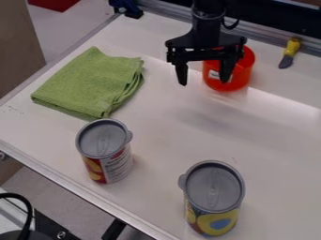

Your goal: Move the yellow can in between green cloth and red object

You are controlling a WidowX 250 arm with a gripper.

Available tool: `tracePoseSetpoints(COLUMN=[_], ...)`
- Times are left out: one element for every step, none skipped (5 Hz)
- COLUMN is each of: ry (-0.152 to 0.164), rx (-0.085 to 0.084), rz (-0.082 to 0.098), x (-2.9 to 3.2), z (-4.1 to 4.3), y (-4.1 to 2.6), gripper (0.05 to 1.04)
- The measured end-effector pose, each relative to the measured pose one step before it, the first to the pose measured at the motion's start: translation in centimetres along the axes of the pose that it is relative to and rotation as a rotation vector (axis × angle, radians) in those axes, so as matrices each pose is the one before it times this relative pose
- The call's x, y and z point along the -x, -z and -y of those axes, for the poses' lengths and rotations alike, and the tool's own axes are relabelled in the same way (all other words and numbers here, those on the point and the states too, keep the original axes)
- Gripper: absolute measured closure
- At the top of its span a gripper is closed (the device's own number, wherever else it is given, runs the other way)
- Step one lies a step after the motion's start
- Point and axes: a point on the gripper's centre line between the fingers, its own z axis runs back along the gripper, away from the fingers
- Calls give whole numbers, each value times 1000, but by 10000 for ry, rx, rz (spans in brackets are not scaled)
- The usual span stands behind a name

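Yellow can (212, 199) nearest the camera, upright on the table (163, 187), under a gray lid, well apart from the green cloth (91, 82) and the red object (244, 70). Not yet in the gap between them. Beyond its tabbed side, toward the left, another can (110, 152), also upright and gray-lidded, with red and some yellow on its label. Easy to mistake for the target because of that yellow. Farther back, the gripper (203, 82), spread wide, gripping nothing, with one finger in front of the red object. Could snag or shove that object by swinging off too low. At the can, might catch only the lid by closing too high, and pull it loose. Might also tip the whole can by coming down off-center. On release, could crowd the cloth or bump the red object through poor aim at the gap.
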Motion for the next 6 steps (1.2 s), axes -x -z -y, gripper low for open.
tracePoseSetpoints(ry=[9, -39, 248, 165, 524, 793], rx=[-190, -226, 323, 255, 192, 8], rz=[-257, -449, -56, -263, -390, -612], x=[516, 1551, 1661, 1602, 2730, 3352], z=[-232, -53, 154, 144, 287, 1062], y=[871, 610, -1517, -1249, -1109, 228], gripper=[87, 87, 87, 87, 87, 87])
